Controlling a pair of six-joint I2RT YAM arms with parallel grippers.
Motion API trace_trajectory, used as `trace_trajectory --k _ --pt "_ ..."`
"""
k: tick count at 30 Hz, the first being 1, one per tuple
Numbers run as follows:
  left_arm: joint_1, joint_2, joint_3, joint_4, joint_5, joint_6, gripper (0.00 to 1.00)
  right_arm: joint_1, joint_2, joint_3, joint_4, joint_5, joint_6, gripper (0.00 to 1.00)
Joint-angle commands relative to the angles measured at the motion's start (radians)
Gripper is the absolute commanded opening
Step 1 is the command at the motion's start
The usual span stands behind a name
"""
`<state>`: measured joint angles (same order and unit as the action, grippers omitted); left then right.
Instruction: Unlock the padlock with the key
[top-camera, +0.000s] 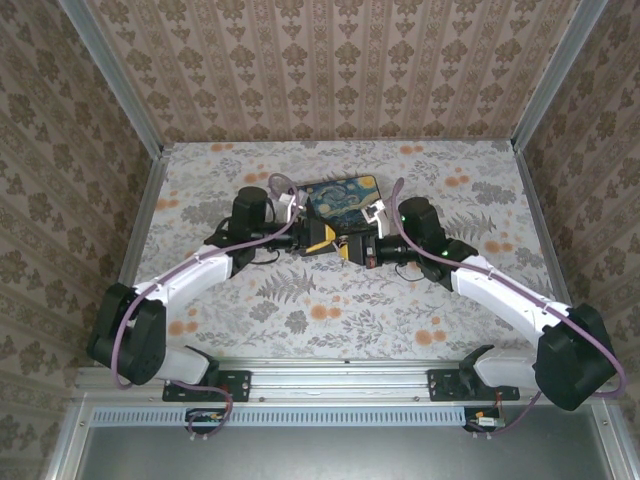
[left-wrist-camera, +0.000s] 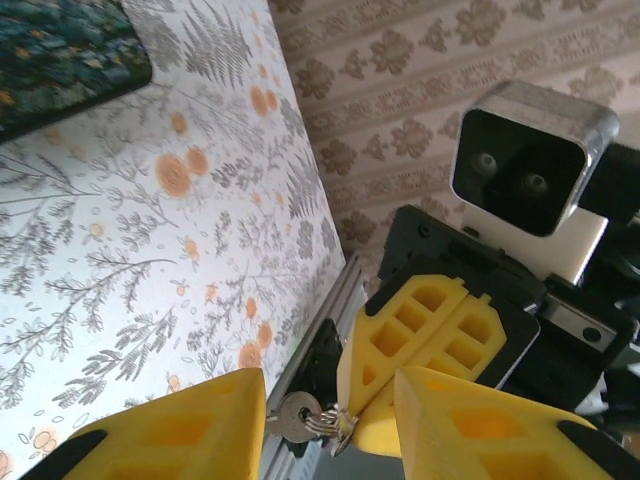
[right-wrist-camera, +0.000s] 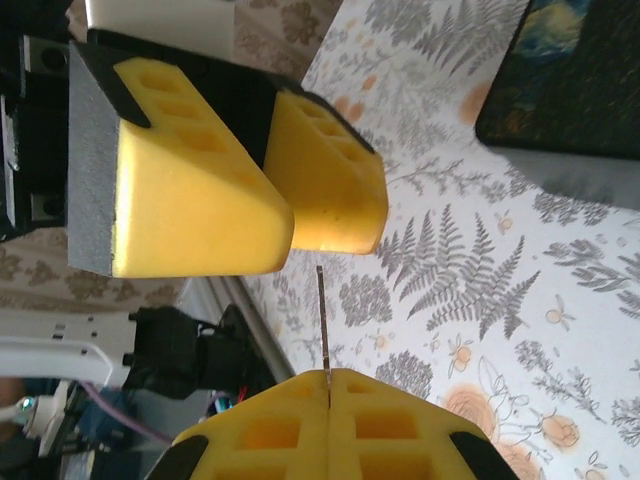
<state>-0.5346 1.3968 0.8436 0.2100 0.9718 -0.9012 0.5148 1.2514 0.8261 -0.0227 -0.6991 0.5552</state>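
Observation:
Above the floral table, my two grippers meet tip to tip just in front of the painted box. My right gripper is shut on a thin grey metal key, seen edge-on and sticking straight out of its yellow pads. In the left wrist view, those shut right fingers sit between my left gripper's spread fingers. A second small key dangles from a ring at their tip and touches my left finger. My left gripper is open. The padlock is hidden. From above, the left gripper and right gripper almost touch.
The black box with the blue-and-yellow swirly lid lies just behind the grippers, also in the wrist views. Patterned walls close the table on three sides. A metal rail runs along the near edge.

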Motion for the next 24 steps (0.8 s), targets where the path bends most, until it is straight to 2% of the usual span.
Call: trace_trajectory --k 1,14,24 --pt "-0.009 0.014 0.046 0.018 0.084 0.074 0.39 -0.006 -0.010 0.037 -0.074 -0.084 -0.062 0.02" --pt "-0.022 -0.002 0.059 -0.048 0.115 0.155 0.38 -0.013 -0.013 0.050 -0.055 -0.079 -0.062 0.01" --pt "-0.041 -0.002 0.052 -0.058 0.122 0.174 0.30 -0.015 0.009 0.062 -0.043 -0.073 -0.049 0.01"
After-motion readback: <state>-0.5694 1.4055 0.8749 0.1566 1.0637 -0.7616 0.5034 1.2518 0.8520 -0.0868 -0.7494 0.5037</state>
